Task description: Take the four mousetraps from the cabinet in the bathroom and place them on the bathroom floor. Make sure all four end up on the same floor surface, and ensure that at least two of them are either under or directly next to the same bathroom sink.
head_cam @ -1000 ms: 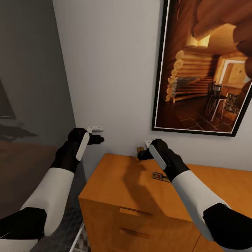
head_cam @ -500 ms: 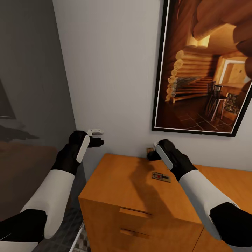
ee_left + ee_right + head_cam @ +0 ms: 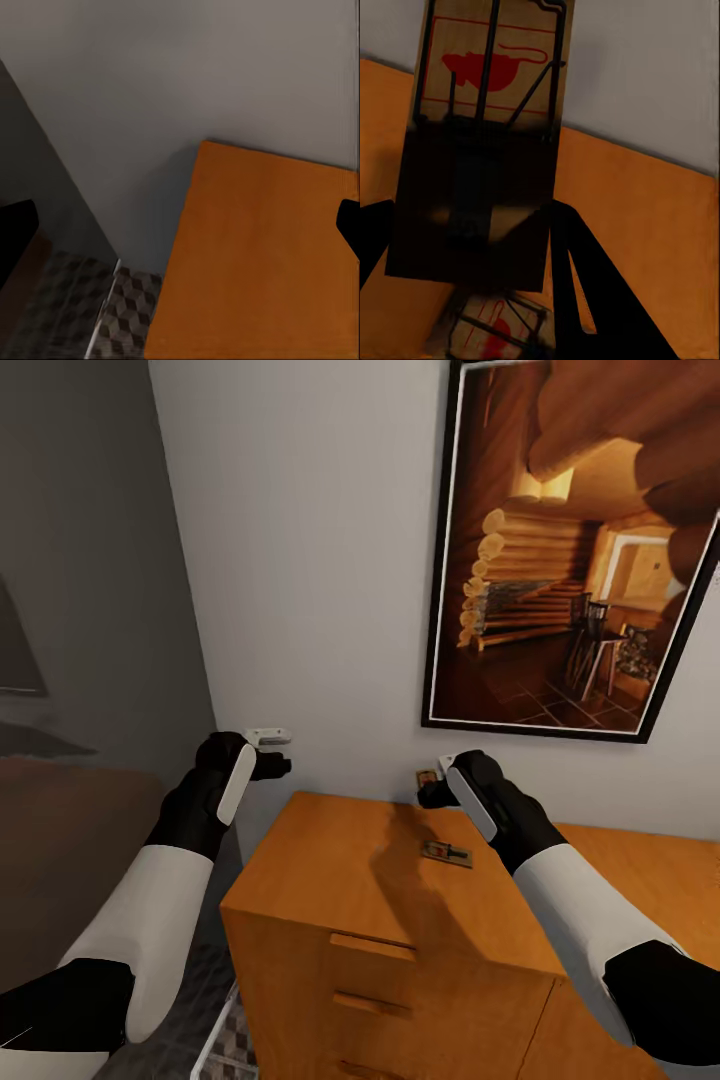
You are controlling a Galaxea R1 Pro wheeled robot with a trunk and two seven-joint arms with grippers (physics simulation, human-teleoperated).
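Note:
My right gripper (image 3: 430, 788) is shut on a mousetrap (image 3: 425, 777) and holds it above the back of the orange-brown cabinet (image 3: 330, 870), close to the wall. In the right wrist view that held mousetrap (image 3: 487, 127) stands between the dark fingers (image 3: 577, 285), red mouse print showing. A second mousetrap (image 3: 446, 852) lies flat on the cabinet top, just below the held one (image 3: 495, 334). My left gripper (image 3: 266, 751) hangs open and empty left of the cabinet's corner; its fingertips (image 3: 349, 225) frame the cabinet top (image 3: 262, 255). The bathroom sink is out of view.
A large framed picture (image 3: 570, 550) of a log cabin hangs on the white wall above the cabinet. A strip of cube-patterned floor tiles (image 3: 112, 322) shows left of the cabinet, beside a dark grey wall (image 3: 80, 560). Drawer handles (image 3: 372, 946) run down the cabinet front.
The whole view has shifted a little, so the camera moved. My right gripper, still shut on the mousetrap, has drifted right over the cabinet top. The left arm has held still.

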